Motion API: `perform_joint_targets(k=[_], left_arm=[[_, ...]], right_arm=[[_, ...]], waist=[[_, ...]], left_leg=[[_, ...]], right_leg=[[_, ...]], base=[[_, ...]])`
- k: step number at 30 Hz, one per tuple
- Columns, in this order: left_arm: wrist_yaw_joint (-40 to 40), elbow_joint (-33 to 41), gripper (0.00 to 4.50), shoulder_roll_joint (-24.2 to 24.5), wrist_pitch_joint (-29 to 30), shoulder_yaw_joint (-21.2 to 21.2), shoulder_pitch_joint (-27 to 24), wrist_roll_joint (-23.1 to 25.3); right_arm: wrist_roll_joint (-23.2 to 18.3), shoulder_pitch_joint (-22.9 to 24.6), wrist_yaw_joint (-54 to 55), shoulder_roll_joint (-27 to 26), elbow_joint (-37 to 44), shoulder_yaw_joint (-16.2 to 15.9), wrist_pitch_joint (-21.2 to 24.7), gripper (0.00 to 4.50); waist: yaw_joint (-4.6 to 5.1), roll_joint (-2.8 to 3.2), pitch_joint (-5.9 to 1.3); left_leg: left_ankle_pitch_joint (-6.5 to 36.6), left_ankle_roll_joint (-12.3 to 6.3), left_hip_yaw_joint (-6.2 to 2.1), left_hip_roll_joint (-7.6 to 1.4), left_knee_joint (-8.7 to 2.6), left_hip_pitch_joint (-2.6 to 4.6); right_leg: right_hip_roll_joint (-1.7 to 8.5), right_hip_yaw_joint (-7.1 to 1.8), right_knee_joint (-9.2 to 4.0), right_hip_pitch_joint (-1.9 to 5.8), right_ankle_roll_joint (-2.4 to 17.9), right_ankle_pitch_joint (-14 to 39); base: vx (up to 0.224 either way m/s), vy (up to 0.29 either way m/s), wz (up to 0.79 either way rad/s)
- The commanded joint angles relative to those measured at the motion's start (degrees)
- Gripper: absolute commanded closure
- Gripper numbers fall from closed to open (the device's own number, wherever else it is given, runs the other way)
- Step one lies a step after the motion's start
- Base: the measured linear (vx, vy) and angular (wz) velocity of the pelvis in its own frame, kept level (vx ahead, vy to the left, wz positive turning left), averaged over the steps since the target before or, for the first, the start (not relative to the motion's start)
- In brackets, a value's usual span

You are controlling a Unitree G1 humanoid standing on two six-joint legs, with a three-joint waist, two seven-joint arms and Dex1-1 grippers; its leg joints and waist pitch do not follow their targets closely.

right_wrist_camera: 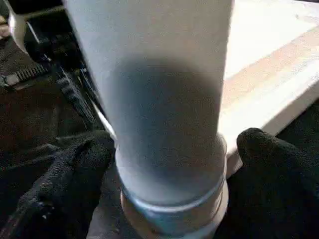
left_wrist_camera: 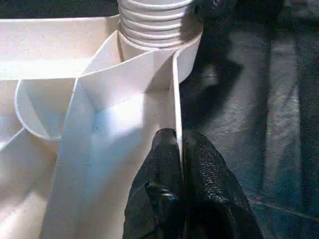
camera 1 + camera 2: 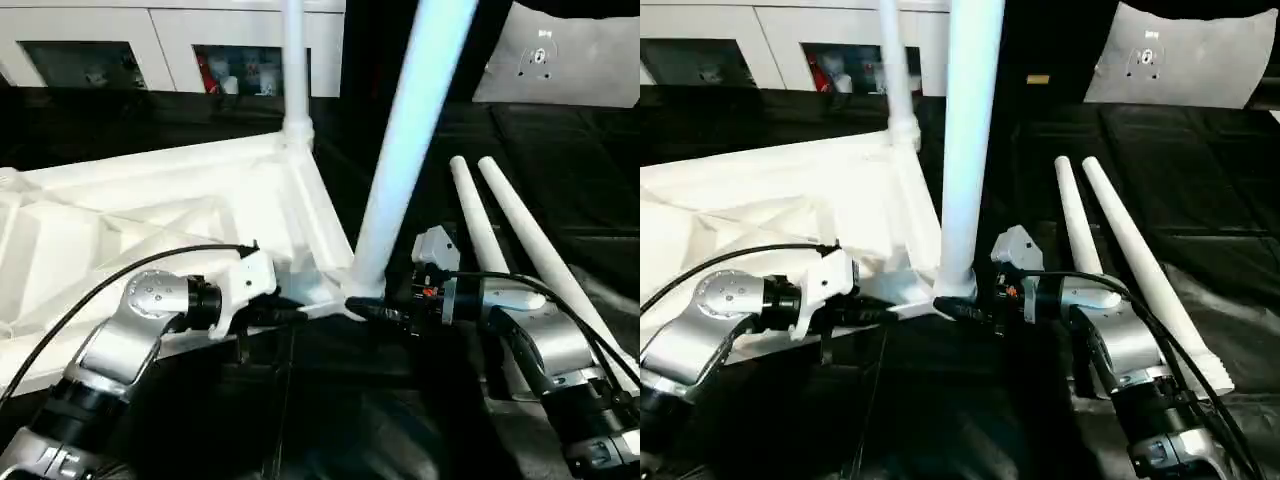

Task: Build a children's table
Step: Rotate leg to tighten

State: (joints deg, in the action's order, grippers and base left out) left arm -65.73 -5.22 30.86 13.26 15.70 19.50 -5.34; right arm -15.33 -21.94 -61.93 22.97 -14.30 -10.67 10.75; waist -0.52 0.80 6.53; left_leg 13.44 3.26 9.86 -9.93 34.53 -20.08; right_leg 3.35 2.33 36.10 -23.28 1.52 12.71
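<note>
The white table top (image 3: 190, 215) lies upside down in front of me on a black surface (image 3: 1200, 190), its ribbed underside facing up. I count four legs in all. Two stand in corner sockets: one at the far corner (image 3: 294, 70), thin and upright, and one at the near corner (image 3: 405, 150), close to me and leaning a little. The other two legs (image 3: 1072, 225) (image 3: 1145, 270) lie loose side by side on the black surface to my right, apart from the top, their flared collars toward me.

My left pincer (image 2: 180, 164) is shut on the thin side wall of the table top, just beside the near corner socket — one black finger on each face of the wall, with the ribbed collar of the standing leg seated in the socket just beyond. My right pincer (image 1: 169, 169) is spread wide around the base of that same near leg; one finger (image 1: 75, 174) sits on one side of the collar and the other on the opposite side, and I cannot tell whether either one touches it.

Behind the table top there is a white cabinet (image 3: 150, 40) with two dark openings, and a pale board (image 3: 1180, 60) stands at the far right.
</note>
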Motion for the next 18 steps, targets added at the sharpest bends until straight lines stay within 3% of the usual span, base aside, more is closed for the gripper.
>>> perform_joint_targets(k=[1,9,18], left_arm=[[-2.19,1.34,4.50,-0.15,-1.16,1.46,-0.72,-1.87],[-2.55,1.13,4.50,0.04,-1.31,1.53,-0.83,-1.66],[-2.57,1.14,4.50,0.23,-1.17,1.19,-1.14,-1.69]], right_arm=[[-1.21,-0.90,-1.96,0.43,-0.56,-0.35,1.19,0.43],[-1.50,-1.23,-4.25,1.13,-1.08,-0.38,2.08,1.21],[-2.04,-0.68,-5.01,0.39,-0.83,-0.55,3.25,1.70]], waist=[[0.08,-0.27,-4.04],[-0.04,-0.31,-4.18],[-0.09,-0.37,-4.26]], left_leg=[[-3.15,-9.57,-0.66,-3.11,-3.34,-0.18],[-4.99,-10.43,-0.64,-2.95,-3.10,-0.30],[-5.38,-10.59,-0.69,-2.99,-3.04,-0.32]], right_leg=[[4.45,-3.07,-3.30,3.67,19.16,-3.63],[4.34,-2.98,-3.08,3.72,19.37,-6.04],[4.39,-2.92,-2.97,3.78,19.30,-5.72]], base=[[0.000,0.000,0.00],[0.000,0.000,0.00],[0.000,0.000,0.00]])
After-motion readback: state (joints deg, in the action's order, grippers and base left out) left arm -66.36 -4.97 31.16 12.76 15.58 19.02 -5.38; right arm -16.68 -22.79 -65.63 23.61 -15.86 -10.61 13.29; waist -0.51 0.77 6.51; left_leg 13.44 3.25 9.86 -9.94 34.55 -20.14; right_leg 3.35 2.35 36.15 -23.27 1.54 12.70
